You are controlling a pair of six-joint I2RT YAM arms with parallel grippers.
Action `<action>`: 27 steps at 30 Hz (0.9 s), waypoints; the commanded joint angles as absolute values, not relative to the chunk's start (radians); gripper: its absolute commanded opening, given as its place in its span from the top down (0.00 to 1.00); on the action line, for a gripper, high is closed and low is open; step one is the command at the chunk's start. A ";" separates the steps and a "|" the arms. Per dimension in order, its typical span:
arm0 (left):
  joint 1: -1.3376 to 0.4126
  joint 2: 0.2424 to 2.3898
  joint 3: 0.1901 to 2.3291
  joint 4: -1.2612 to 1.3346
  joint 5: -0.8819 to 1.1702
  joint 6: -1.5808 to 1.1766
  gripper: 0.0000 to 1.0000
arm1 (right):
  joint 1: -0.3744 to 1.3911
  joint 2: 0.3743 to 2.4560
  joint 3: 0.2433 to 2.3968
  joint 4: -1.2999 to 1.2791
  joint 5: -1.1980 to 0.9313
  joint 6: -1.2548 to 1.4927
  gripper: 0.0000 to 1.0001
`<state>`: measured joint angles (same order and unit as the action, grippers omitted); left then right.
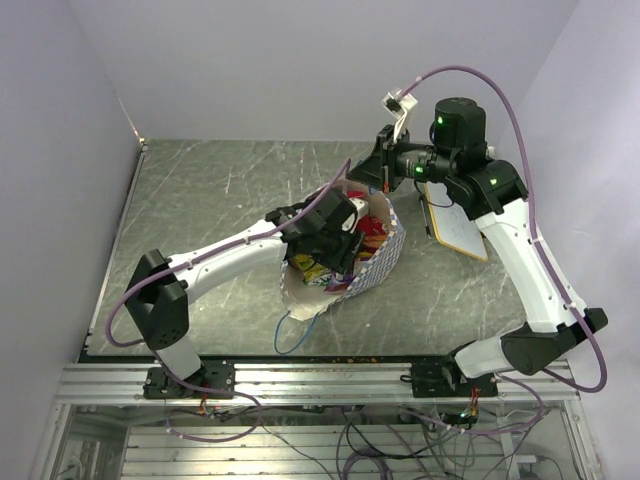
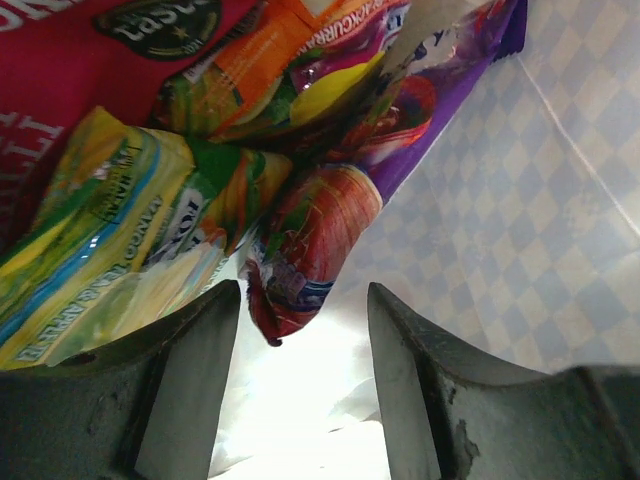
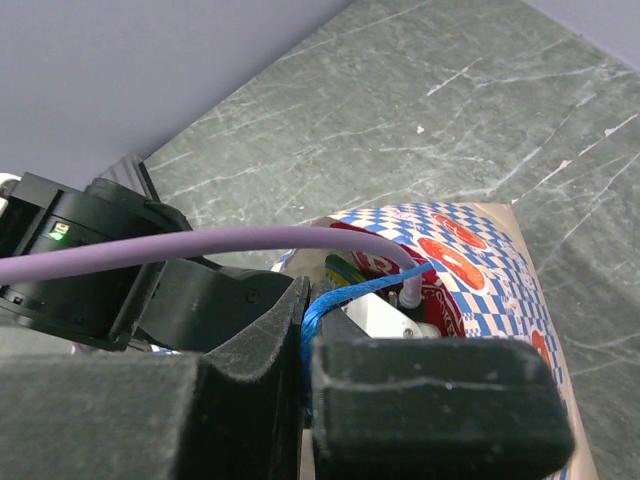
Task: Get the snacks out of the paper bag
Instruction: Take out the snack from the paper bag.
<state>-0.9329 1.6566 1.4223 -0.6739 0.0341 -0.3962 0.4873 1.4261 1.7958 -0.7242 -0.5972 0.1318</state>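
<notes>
– Blue-and-white checks: your paper bag (image 1: 385, 250) stands upright in the middle of the grey-green surface (image 1: 200, 200), with its cream mouth facing up. Where are your left fingers?

– Inside the bag. Your left gripper (image 2: 303, 300) has its fingers spread, with nothing clamped. The snacks (image 2: 210, 150) are piled just ahead of it, deeper in the bag. A red packet (image 2: 310, 230) pokes its corner into the gap, and a yellow-green packet (image 2: 100, 230) lies just beside the left finger.

– And your right side?

– Your right gripper (image 3: 308, 300) sits at the bag's far rim, fingers pressed together on the blue string handle (image 3: 335, 295). That edge of the bag is held up off the surface.

– Anything else around the bag?

– You have a loose string loop (image 1: 290, 335) lying on the surface at the bag's near edge. A white board (image 1: 455, 225) lies to the bag's right, close by but not touching.
</notes>
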 commanded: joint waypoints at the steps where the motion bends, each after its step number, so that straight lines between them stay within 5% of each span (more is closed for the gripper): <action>1: -0.934 1.661 1.421 -0.616 0.102 -0.388 0.36 | 0.489 1.379 1.793 -0.662 -0.624 0.103 1.00; 6: -0.940 1.667 1.362 -0.543 0.098 -0.424 0.41 | 0.489 1.381 1.796 -0.673 -0.624 0.078 1.00; 11: -0.941 1.649 1.382 -0.551 0.026 -0.440 0.74 | 0.489 1.363 1.766 -0.661 -0.625 0.065 1.00; 15: -0.942 1.552 1.387 -0.594 0.012 -0.476 0.90 | 0.489 1.332 1.718 -0.630 -0.583 0.092 1.00; 27: -0.914 1.314 1.590 -0.917 -0.003 -0.518 0.93 | 0.489 1.293 1.688 -0.640 -0.436 0.163 1.00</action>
<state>-0.9264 1.3476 1.4658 -0.7933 0.0189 -0.4995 0.4873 1.3445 1.6814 -0.6777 -0.4759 0.1253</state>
